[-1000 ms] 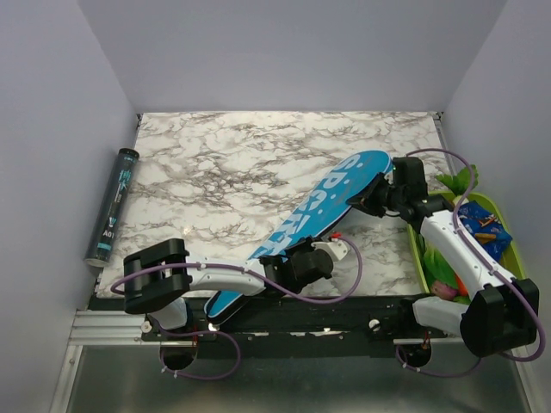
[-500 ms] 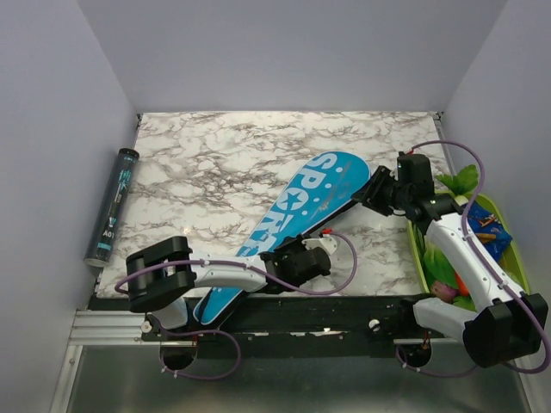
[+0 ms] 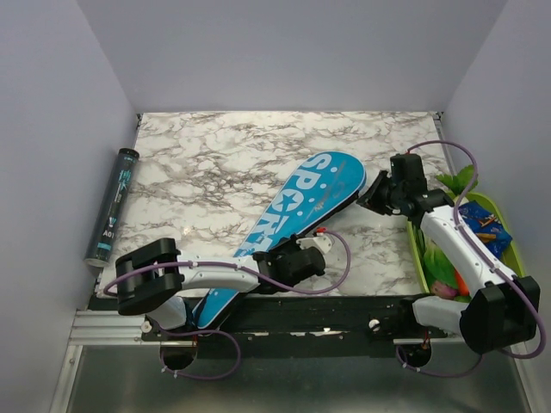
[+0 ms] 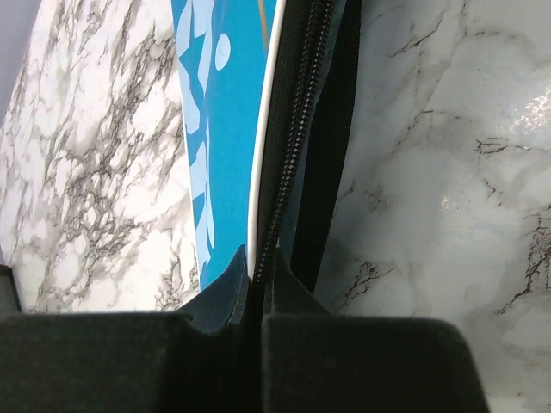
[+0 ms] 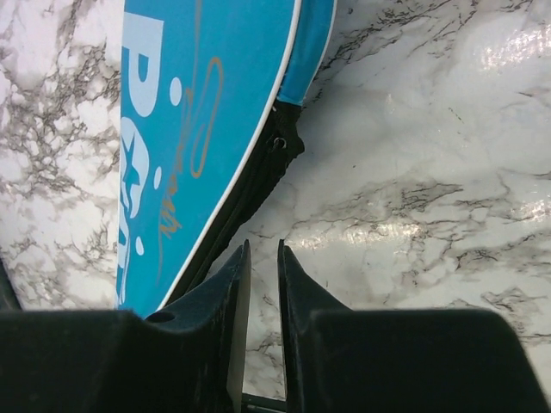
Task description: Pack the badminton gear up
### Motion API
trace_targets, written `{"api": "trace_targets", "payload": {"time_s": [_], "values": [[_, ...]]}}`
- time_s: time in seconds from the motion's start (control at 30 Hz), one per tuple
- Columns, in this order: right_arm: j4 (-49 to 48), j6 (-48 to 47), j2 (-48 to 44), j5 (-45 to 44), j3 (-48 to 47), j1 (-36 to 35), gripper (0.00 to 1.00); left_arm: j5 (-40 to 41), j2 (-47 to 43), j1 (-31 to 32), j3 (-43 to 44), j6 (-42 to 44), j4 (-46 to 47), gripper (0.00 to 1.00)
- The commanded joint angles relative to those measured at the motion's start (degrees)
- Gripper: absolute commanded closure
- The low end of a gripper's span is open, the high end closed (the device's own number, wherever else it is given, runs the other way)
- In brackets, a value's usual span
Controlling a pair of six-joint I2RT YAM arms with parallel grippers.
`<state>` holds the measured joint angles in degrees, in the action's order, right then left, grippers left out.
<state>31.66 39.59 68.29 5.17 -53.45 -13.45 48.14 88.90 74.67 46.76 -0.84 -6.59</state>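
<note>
- Left gripper [image 4: 256, 280]: jaws nearly closed, clamped on the black zipper edge [image 4: 293, 146] of the cyan "SPORT" racket bag [image 3: 297, 206]. The zipper and white piping run straight into the gap between the fingers.
- Seen from that hand, the bag body lies ahead and to the left, with bare marble tabletop [image 3: 215, 163] to the right.
- The left grip sits about midway along the bag's length, on its right-hand edge.
- Right gripper [image 5: 263, 258]: narrow gap, only marble showing through it, nothing held.
- The bag's wide head end is just ahead-left of the right fingers. Its black edge runs down beside the left finger; I can't tell if they touch.
- The bag is held up off the table by its right-hand edge, tilted and diagonal, handle end toward the left arm's base.
- A dark tube with teal print [image 3: 112, 206] lies well off to the left gripper's left.
- A green tray [image 3: 515, 248] of toy vegetables sits beside the right arm.
</note>
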Motion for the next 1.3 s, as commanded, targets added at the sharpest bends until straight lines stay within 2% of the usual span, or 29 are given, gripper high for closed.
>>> {"api": "trace_targets", "payload": {"time_s": [0.0,1.03,1.2,1.27], "values": [[-2.83,1.18,3.07,-0.25,0.45,-0.17,0.74,-1.11,-3.56,0.03,0.17,-1.27,-0.09,1.0],[-6.87,3.39,12.3,-3.59,-3.5,-0.17,0.75,-2.17,-5.32,0.56,-1.15,-1.88,-0.35,1.0],[-7.05,3.38,12.39,-3.41,-3.85,-0.17,0.84,-2.17,-5.15,0.65,-1.24,-1.8,-0.09,1.0],[-6.88,3.21,12.22,-3.24,-4.03,-0.17,0.91,-2.17,-4.97,0.65,-1.15,-1.8,0.0,1.0]]}}
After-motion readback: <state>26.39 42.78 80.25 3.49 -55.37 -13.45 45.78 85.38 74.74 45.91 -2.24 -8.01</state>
